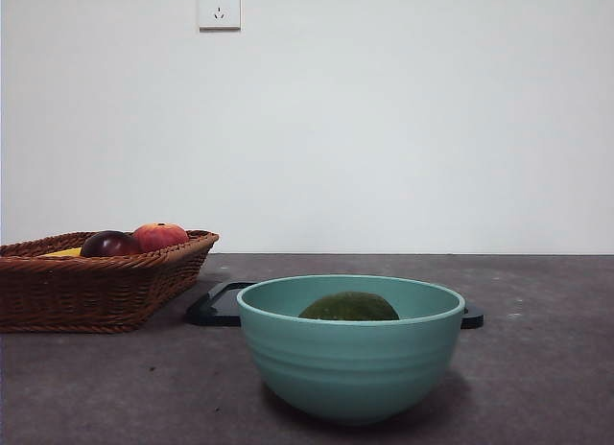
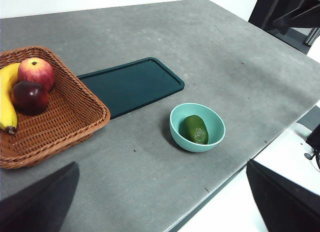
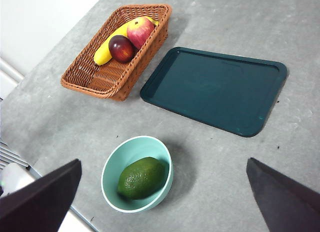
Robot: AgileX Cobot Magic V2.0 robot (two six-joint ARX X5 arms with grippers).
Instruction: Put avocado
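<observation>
The avocado (image 1: 349,307) (image 2: 194,129) (image 3: 141,178), dull dark green, lies inside a teal bowl (image 1: 351,368) (image 2: 178,130) (image 3: 114,162) near the table's front edge. My left gripper (image 2: 162,204) is raised well above the table, open, with nothing between its jaws. My right gripper (image 3: 162,199) is also held high and open, empty, looking down on the bowl. Neither gripper shows in the front view.
A wicker basket (image 1: 91,290) (image 2: 75,117) (image 3: 112,77) holds a banana (image 3: 112,42), a dark maroon fruit (image 1: 108,244) (image 3: 121,48) and a red-orange fruit (image 1: 159,236) (image 3: 140,32). A dark green tray (image 1: 216,306) (image 2: 132,84) (image 3: 217,89) lies flat behind the bowl.
</observation>
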